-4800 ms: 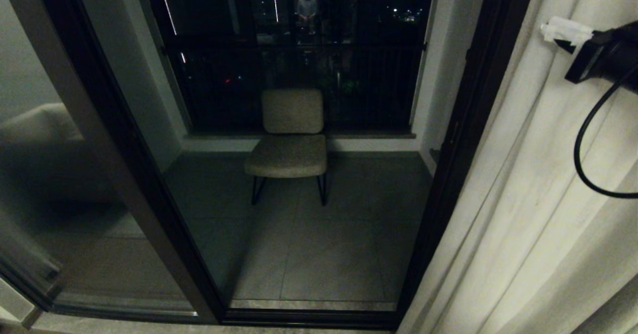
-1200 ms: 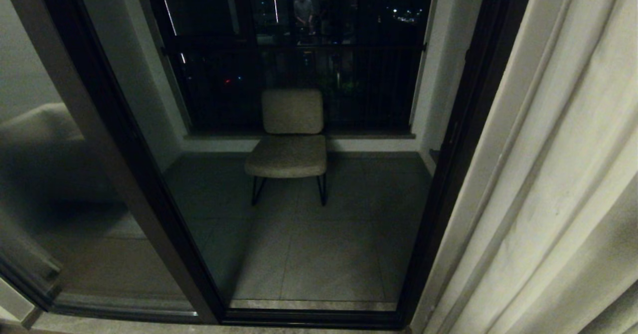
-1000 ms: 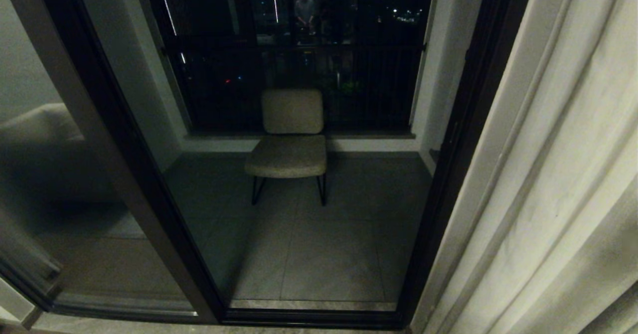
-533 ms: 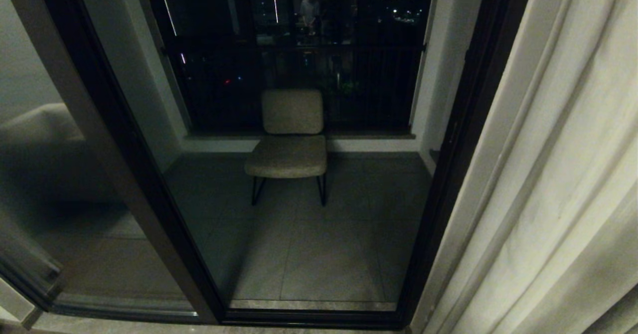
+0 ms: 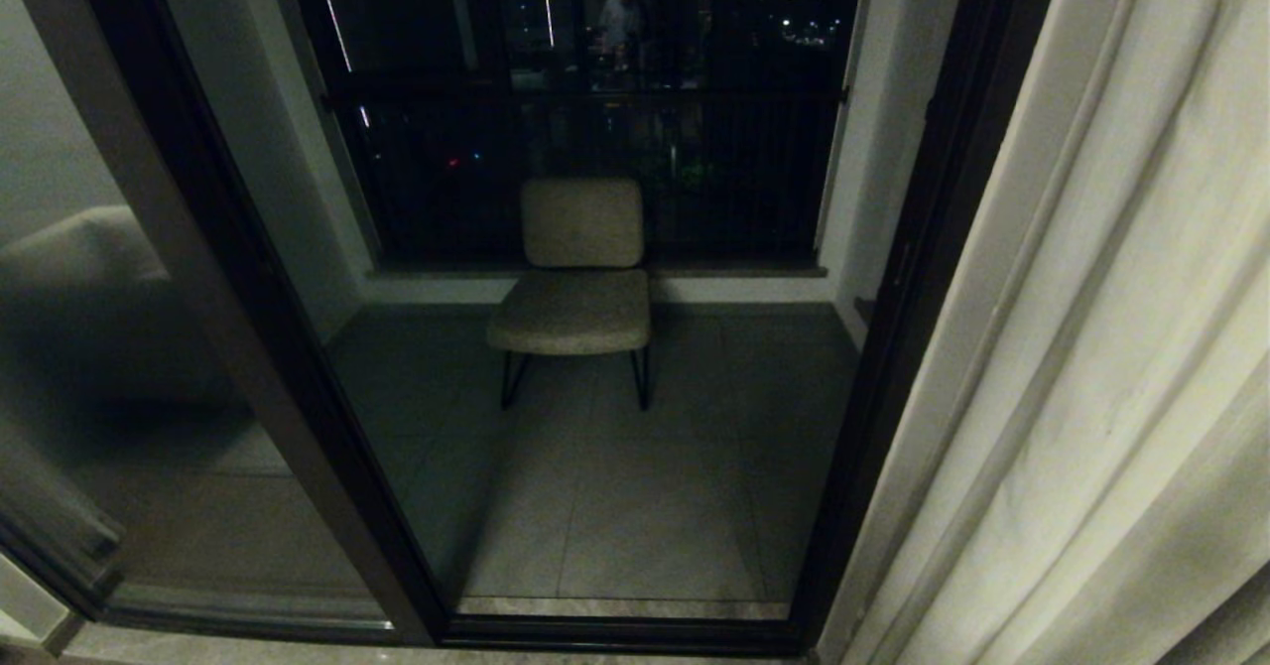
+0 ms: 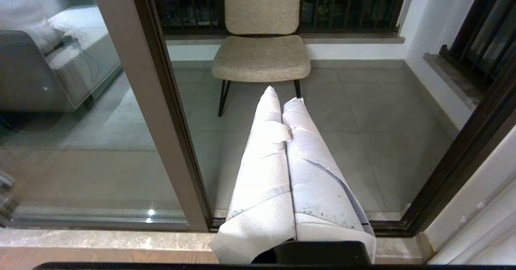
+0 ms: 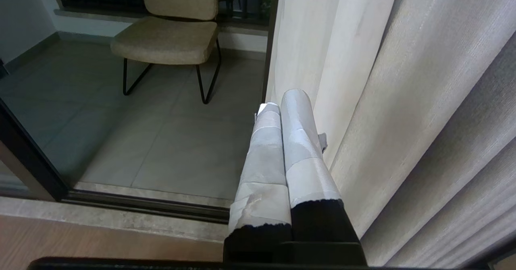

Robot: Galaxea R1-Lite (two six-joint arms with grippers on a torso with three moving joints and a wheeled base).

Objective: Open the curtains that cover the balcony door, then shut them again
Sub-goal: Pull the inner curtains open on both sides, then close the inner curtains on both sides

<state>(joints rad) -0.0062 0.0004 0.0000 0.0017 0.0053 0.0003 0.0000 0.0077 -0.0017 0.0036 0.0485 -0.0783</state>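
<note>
Cream pleated curtains (image 5: 1091,367) hung bunched at the right of the balcony door (image 5: 898,278), whose dark frame and glass stood uncovered, a beige chair (image 5: 580,278) visible beyond. Both paper-wrapped end effectors were closed and empty: the right end effector (image 7: 280,100) just beside the curtain folds, the left end effector (image 6: 282,94) pointed toward the glass.

A beige chair (image 5: 577,273) on thin dark legs stands on grey floor tiles (image 5: 655,506).

We are seeing matt woven cloth curtains (image 7: 403,100), a glossy glass balcony door (image 5: 198,367), and a chair (image 6: 261,56) in nubby fabric.
</note>
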